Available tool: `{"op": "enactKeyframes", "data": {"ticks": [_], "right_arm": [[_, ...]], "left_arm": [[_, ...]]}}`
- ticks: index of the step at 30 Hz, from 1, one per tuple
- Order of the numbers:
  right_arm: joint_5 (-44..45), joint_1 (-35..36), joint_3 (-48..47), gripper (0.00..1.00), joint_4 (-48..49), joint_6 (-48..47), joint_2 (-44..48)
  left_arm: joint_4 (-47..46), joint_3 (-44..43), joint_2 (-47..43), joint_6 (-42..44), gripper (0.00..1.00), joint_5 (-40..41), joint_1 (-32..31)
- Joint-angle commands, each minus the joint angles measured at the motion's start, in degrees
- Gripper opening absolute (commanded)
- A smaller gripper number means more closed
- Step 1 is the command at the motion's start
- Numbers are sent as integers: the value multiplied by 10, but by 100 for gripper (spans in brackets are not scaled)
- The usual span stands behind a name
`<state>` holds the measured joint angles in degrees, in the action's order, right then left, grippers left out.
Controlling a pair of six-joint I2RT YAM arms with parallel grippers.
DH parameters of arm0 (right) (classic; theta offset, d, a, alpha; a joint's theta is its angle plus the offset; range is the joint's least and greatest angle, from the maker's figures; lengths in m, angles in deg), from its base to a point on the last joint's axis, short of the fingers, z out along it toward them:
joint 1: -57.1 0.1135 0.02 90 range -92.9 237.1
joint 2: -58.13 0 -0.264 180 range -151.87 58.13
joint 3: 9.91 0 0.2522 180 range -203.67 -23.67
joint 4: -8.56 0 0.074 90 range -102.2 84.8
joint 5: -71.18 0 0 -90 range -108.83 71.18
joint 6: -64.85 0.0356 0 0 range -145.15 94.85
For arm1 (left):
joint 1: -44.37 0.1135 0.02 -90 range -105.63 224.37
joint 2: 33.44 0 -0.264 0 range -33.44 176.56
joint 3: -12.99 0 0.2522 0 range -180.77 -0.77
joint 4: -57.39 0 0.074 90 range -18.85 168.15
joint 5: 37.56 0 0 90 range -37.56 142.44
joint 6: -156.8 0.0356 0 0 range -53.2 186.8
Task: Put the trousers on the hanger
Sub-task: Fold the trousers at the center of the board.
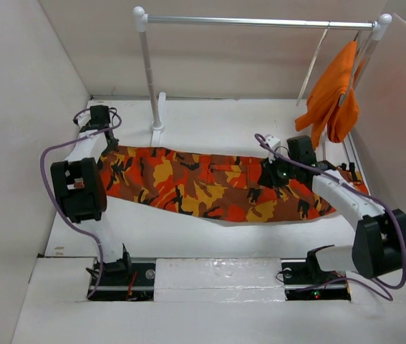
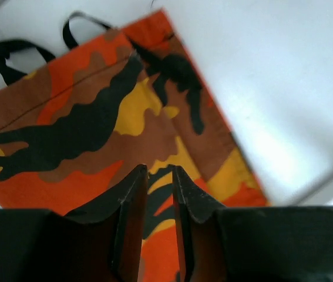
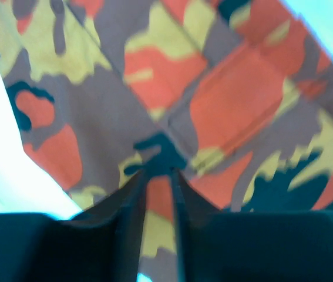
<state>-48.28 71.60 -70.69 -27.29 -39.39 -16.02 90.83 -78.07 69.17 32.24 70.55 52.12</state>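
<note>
Between the left end effector (image 2: 154, 171) and the right end effector (image 3: 159, 173), both empty above them, the trousers (image 1: 203, 188) stretch slightly slack over the desk (image 1: 210, 240), so grip and raise both ends evenly, keeping tension.

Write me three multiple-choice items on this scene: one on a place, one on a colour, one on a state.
1. Where does the orange garment hang?
A. at the right end of the rail
B. at the rail's left end
C. flat on the table

2. What colour are the cables?
A. green
B. purple
C. yellow

3. How do the trousers lie?
A. bunched in a pile
B. draped over the rail
C. stretched out between the two arms

Answers:
1 A: it dangles at the rail's right end.
2 B: purple loops run along both arms.
3 C: they span from the left gripper to the right gripper, both empty above the cloth.
</note>
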Motion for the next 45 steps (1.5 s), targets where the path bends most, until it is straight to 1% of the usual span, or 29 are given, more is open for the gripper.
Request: {"op": "enactKeyframes", "data": {"ticks": [1,2,3,4,6,7,8,9,10,11,12,13,14,16,22,27,31,32,33,34,37,38,39,40,41,42,43,44,45], "right_arm": [[-30,30,-74,31,33,-25,-46],[-44,42,-97,34,28,-38,-71],[-56,55,-124,37,20,-52,-128],[-77,68,-173,38,24,-70,-156],[-94,99,-221,41,28,-75,-212],[-110,107,-250,42,15,-86,-269],[-113,112,-304,43,10,-87,-297],[-113,118,-330,43,6,-86,-322],[-113,118,-350,44,-2,-86,-365],[-113,118,-387,45,-4,-86,-383],[-111,118,-404,45,-8,-85,-402],[-108,118,-418,45,-20,-86,-419],[-111,112,-431,45,-26,-89,-447],[-111,106,-452,45,-29,-85,-464],[-114,106,-471,47,-39,-84,-496],[-107,106,-464,47,-23,-74,-503],[-103,106,-462,48,-15,-69,-502],[-110,106,-463,45,-18,-71,-505],[-110,106,-463,45,-18,-71,-505],[-112,106,-463,43,-18,-69,-503],[-118,106,-449,39,-12,-67,-495],[-122,106,-446,31,-10,-66,-490],[-126,106,-441,29,-9,-65,-489],[-126,106,-439,26,-7,-64,-487],[-125,106,-439,19,-6,-63,-484],[-124,106,-437,17,-4,-63,-484],[-125,106,-439,15,-8,-62,-485],[-125,106,-441,12,-9,-62,-484],[-124,106,-440,10,-9,-62,-479]], "left_arm": [[31,-30,21,41,21,-3,10],[33,-36,26,45,22,-4,10],[31,-45,31,53,23,-13,10],[31,-51,46,71,27,-23,10],[44,-79,66,85,30,-46,10],[56,-88,86,104,33,-58,10],[63,-102,96,109,33,-76,10],[72,-106,103,114,34,-81,10],[73,-107,111,118,35,-82,10],[70,-102,113,120,35,-87,10],[68,-101,114,121,35,-90,10],[67,-100,116,120,39,-92,10],[66,-98,117,122,39,-97,10],[68,-100,124,124,41,-100,10],[77,-109,149,124,41,-101,10],[82,-123,167,123,41,-113,10],[77,-119,167,122,39,-100,10],[76,-119,167,124,34,-98,10],[77,-119,167,124,34,-98,10],[77,-120,168,123,31,-97,10],[78,-125,168,113,31,-95,10],[75,-121,164,111,31,-105,10],[64,-119,154,109,29,-110,10],[61,-119,153,107,20,-113,10],[62,-124,153,106,18,-111,10],[69,-131,159,105,15,-111,10],[75,-138,163,105,8,-109,10],[83,-148,167,104,4,-102,10],[90,-149,167,102,1,-99,10]]}}
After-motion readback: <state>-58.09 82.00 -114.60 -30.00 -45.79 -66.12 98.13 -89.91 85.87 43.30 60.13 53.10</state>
